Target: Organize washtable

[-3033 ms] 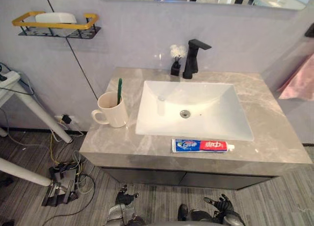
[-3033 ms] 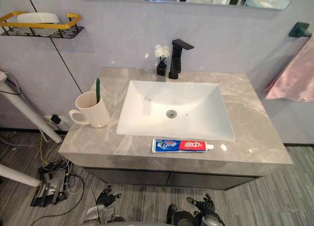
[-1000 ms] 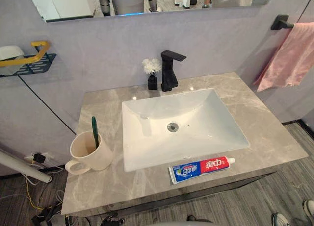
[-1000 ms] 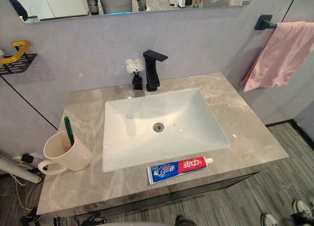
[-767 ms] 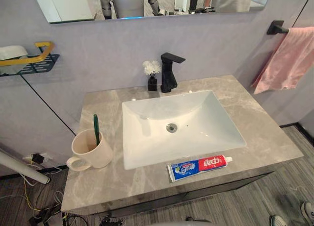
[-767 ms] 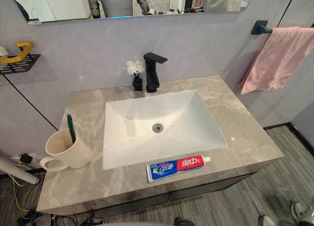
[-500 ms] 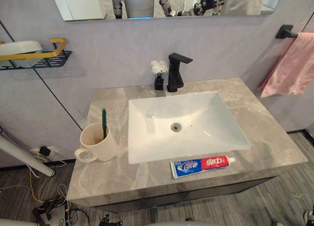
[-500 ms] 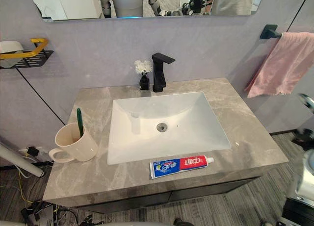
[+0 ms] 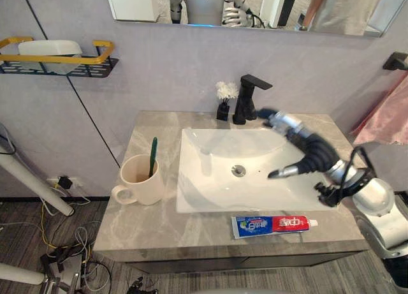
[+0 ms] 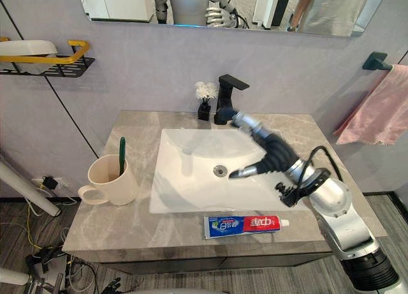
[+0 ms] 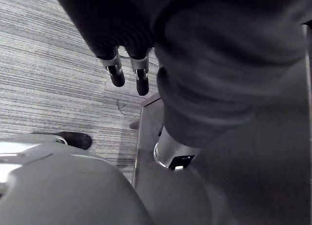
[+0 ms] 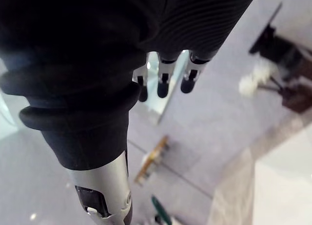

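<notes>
1. Since 0.5 s ago the right hand (image 9: 311,152) has swung in from the right and now hangs above the sink (image 9: 204,185). Its fingers (image 9: 278,120) are straight and reach to the left, with the thumb (image 9: 287,171) held apart from them, and it holds nothing.
2. Toothpaste tube (image 9: 275,225) and mug (image 9: 141,179) lie where they did on the table (image 9: 146,227); the camera has turned.
3. Left hand (image 11: 117,71): in its wrist view it points down at the striped floor (image 11: 44,78), fingers straight and empty.
4. Hidden or cut off: the toothbrush (image 9: 153,156) shows just its green handle, leaning above the mug's rim, with the head down inside. The pink towel (image 9: 386,118) is cut by the right edge. A white dish (image 9: 48,47) sits half behind the yellow rail of the wall shelf (image 9: 60,63).
5. The toothpaste tube is blue and red with a white cap at its right end. It lies flat on the table's front strip, just before the sink's right half. The cream mug stands left of the sink, handle turned to the front left.
</notes>
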Available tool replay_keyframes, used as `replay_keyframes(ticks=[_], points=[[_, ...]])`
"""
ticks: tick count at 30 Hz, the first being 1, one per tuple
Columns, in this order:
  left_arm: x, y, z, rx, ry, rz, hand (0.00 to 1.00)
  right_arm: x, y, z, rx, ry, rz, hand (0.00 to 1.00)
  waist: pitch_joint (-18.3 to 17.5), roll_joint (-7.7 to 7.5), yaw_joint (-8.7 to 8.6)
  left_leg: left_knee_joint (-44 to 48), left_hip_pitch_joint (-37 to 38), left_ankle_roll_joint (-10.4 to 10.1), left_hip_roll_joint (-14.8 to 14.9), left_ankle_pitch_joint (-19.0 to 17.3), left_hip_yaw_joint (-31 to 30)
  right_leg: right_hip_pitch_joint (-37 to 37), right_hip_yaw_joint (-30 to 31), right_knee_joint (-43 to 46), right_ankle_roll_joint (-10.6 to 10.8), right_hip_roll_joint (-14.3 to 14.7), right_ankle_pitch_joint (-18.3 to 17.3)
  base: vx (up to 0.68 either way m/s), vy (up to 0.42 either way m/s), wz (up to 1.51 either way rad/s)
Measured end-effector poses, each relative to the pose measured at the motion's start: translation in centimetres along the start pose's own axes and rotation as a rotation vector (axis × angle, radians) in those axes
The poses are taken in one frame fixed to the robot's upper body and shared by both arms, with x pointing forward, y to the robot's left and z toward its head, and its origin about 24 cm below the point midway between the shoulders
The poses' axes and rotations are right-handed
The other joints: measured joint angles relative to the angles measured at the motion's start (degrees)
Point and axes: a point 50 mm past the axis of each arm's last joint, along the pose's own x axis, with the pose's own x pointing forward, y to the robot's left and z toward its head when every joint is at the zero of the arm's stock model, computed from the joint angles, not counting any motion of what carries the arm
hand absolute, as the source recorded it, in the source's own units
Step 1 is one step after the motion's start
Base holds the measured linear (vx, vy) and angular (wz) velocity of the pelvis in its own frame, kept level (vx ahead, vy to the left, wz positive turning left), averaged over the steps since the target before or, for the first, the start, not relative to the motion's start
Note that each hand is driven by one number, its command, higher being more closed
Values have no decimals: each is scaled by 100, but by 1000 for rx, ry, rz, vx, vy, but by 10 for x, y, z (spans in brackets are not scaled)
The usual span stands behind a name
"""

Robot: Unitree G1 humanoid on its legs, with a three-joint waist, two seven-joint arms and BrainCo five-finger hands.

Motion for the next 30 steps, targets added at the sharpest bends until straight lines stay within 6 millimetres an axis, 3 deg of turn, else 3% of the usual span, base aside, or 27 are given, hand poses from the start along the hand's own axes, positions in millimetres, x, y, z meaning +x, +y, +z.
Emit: replay_keyframes(ticks=[4, 12, 22, 30], points=[[1, -1, 2, 38, -1, -16, 0, 0, 16, -9, 28, 59, 125, 0, -2, -1, 43, -3, -15, 29, -17, 18, -14, -16, -20, 28, 0, -35, 0, -46, -11, 3], [4, -3, 4, 118, 12, -43, 0, -9, 35, -29, -226, 235, 297, 0, -35, 9, 36, 0, -9, 52, -16, 35, -18, -7, -29, 39, 0, -37, 1, -33, -17, 0], [4, -6, 4, 181, 24, -69, 0, -45, 55, -66, -433, 472, 338, 0, -15, 71, 6, 77, 130, 51, -15, 37, -87, 225, -134, 18, 2, -41, 3, -34, -18, 4], [3, -12, -4, 218, 60, -95, 0, -49, 67, -75, -465, 507, 305, 0, 83, 212, -143, 166, 269, 44, 0, 36, -104, 405, -149, -31, 11, -36, 31, -101, -21, 0]])
